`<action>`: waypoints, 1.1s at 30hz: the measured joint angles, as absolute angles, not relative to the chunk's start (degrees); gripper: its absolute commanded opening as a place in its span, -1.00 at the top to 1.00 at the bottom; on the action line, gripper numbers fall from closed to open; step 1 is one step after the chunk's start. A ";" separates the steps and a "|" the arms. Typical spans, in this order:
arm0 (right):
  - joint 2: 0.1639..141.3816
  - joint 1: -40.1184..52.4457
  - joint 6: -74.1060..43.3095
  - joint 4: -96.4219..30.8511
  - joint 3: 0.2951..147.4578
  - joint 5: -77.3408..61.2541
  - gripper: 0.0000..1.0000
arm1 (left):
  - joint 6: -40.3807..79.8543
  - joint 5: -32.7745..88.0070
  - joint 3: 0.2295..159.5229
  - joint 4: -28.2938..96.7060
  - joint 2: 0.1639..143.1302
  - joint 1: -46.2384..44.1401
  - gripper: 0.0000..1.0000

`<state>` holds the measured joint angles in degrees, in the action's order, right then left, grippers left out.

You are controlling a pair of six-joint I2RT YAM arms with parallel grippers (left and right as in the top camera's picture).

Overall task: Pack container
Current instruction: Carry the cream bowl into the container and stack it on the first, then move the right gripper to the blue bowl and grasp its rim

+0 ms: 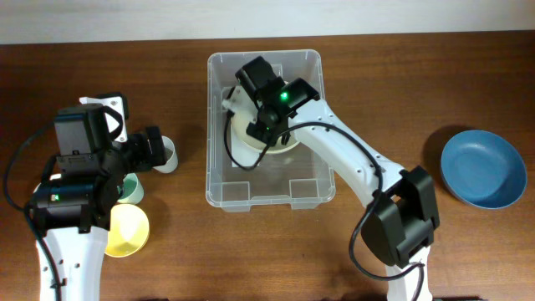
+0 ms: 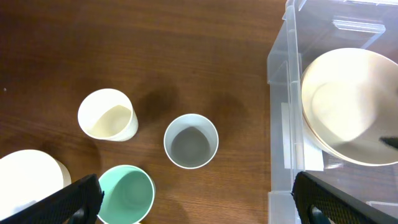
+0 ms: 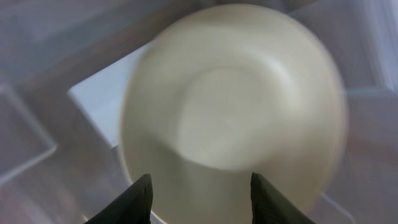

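On the brown counter point(image 1: 401, 84), right in the middle, sits the big clear container point(image 1: 221, 188). Its top is open. A cream bowl point(image 1: 251, 134) lies inside it, in the half far from the robot. Part of a white label point(image 3: 93, 102) on the floor of the container peeks out beside the bowl.

The right arm point(image 1: 347, 159) reaches over the rim and down into the container. Its pincer point(image 3: 202, 190) hangs just over the near edge of the cream bowl, with the two fingers point(image 3: 134, 202) apart. The picture from that wrist is blurry, so I cannot tell if the fingers touch the bowl.

Over on the left side, the left arm point(image 1: 75, 192) is outside the container, above a little bunch of cups. Its pincer point(image 2: 196, 190) is spread wide and holds nothing. Below it stand a cream cup point(image 2: 107, 115), a white cup point(image 2: 191, 140) that is grey inside, and a green cup point(image 2: 126, 194). The three cups are upright, close together but not touching. A pale yellow bowl point(image 2: 28, 180) sits just beside the green cup, nearer the robot.

Far off on the right side of the counter, well apart from everything else, lies a blue bowl point(image 1: 483, 169), open side up.
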<state>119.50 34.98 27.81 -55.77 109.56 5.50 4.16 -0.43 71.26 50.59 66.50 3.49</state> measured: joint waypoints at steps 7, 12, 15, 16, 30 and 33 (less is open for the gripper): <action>110.30 31.11 7.14 -57.41 114.15 17.45 0.02 | 4.16 -0.43 71.26 50.61 66.50 3.49 -0.99; 102.17 17.02 -10.04 -66.15 116.62 22.79 -0.54 | 4.16 -0.43 71.26 50.61 66.50 3.49 -0.99; 102.85 8.54 -14.92 -70.00 115.98 22.39 -0.58 | 4.16 -0.43 71.26 50.61 66.50 3.49 -0.99; 103.61 5.89 -15.92 -70.78 115.57 21.89 -0.58 | 4.16 -0.43 71.26 50.61 66.50 3.49 -0.99; 118.10 -16.99 -19.49 -69.34 101.95 11.94 -0.60 | 4.19 -0.43 71.26 50.61 66.50 3.49 -0.99; 120.36 -17.37 -19.51 -67.02 99.29 11.35 -0.60 | 4.16 -0.43 71.26 50.61 66.50 3.49 -0.99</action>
<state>120.36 -17.37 -19.51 -67.02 99.29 11.35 4.16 -0.43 71.26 50.61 66.50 3.49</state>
